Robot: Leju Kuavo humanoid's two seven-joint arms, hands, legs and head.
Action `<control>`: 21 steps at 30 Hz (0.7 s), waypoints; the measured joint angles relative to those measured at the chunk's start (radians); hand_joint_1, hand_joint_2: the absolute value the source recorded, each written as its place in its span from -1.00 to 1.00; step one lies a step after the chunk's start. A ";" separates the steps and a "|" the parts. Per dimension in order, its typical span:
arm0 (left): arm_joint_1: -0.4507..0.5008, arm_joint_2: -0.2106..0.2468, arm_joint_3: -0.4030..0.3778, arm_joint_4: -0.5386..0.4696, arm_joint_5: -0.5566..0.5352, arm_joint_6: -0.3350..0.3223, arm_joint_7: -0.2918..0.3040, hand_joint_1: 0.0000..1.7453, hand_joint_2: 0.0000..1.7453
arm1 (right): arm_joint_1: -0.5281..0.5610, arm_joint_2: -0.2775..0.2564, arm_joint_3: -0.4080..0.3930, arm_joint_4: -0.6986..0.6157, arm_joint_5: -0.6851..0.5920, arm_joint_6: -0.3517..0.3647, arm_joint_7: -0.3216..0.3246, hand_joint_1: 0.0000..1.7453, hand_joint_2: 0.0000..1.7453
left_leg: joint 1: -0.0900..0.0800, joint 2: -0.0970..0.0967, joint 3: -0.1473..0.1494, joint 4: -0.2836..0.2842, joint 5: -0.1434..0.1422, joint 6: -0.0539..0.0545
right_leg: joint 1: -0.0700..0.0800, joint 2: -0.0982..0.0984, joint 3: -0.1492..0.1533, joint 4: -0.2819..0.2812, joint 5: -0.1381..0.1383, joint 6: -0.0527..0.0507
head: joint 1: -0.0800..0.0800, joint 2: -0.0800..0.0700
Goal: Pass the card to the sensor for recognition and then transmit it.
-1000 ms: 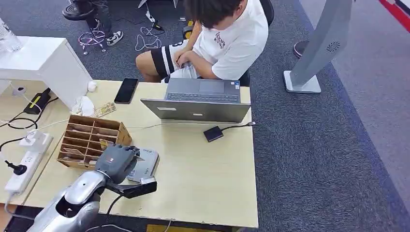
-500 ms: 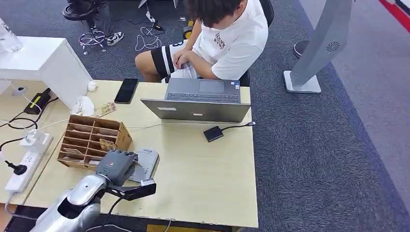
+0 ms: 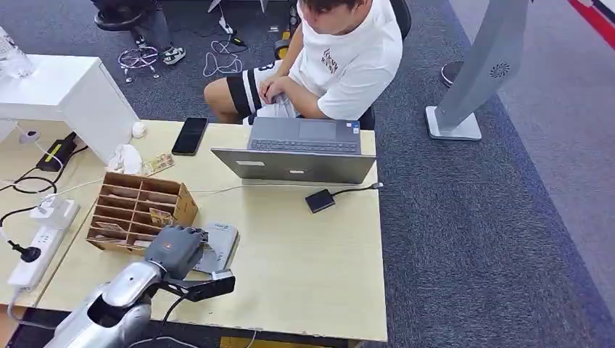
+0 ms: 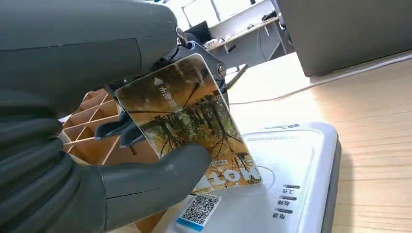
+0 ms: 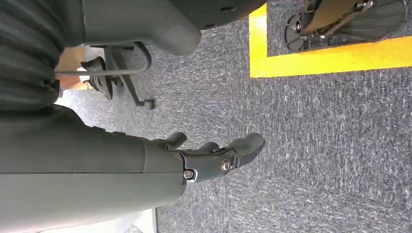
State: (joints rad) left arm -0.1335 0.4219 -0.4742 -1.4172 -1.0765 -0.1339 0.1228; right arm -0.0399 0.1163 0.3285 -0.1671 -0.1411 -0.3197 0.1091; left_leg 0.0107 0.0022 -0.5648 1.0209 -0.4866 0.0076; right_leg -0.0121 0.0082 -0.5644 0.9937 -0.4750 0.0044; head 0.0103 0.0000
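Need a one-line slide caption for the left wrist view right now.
Left hand holds the card against the white sensor, beside the cardboard organizer.

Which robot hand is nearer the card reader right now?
Left. The left robot hand holds the card right over the card reader; the right robot hand hangs over carpet.

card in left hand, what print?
Autumn trees, orange-brown, on the card; left wrist view shows it best.
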 joint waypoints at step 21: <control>-0.056 -0.045 -0.006 -0.016 -0.006 0.250 -0.041 1.00 1.00 | 0.001 0.000 0.000 0.001 0.013 0.000 -0.005 -1.00 1.00 | 0.000 -0.001 0.000 0.000 0.001 0.000 | 0.000 -0.001 0.000 0.000 0.001 0.000 | 0.000 0.000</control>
State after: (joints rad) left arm -0.1891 0.3769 -0.4803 -1.4333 -1.0823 0.1157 0.0820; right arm -0.0393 0.1164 0.3285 -0.1659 -0.1285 -0.3193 0.1038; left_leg 0.0105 0.0012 -0.5644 1.0210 -0.4860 0.0075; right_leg -0.0121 0.0070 -0.5641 0.9936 -0.4745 0.0041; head 0.0099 0.0000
